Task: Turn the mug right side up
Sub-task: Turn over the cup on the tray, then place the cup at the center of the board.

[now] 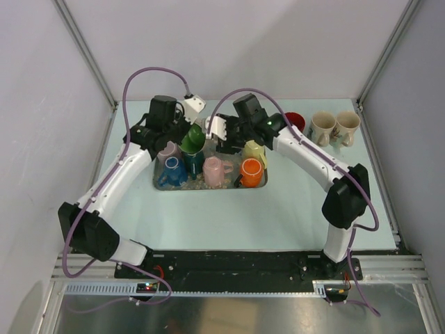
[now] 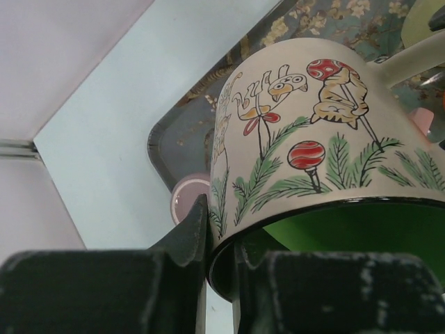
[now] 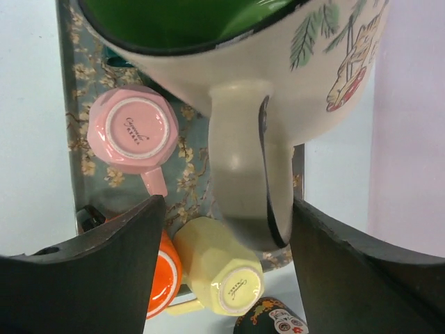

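A cream mug with cartoon and pine-branch prints and a green inside [image 1: 193, 138] hangs tilted above the floral tray [image 1: 208, 188]. My left gripper [image 1: 182, 132] is shut on its rim: in the left wrist view the mug [image 2: 299, 132] has its wall pinched between my fingers [image 2: 191, 229]. My right gripper [image 1: 221, 132] is open. In the right wrist view the mug's handle [image 3: 243, 174] hangs between my spread fingers [image 3: 118, 257], apart from both.
The tray [image 3: 76, 104] holds several mugs: pink [image 3: 131, 126] and yellow [image 3: 222, 268] upside down, orange [image 3: 161, 275], blue [image 1: 172, 172], teal [image 1: 193, 161]. A black painted mug [image 3: 274, 321] lies beside it. Two cream mugs [image 1: 322, 128] stand at the back right.
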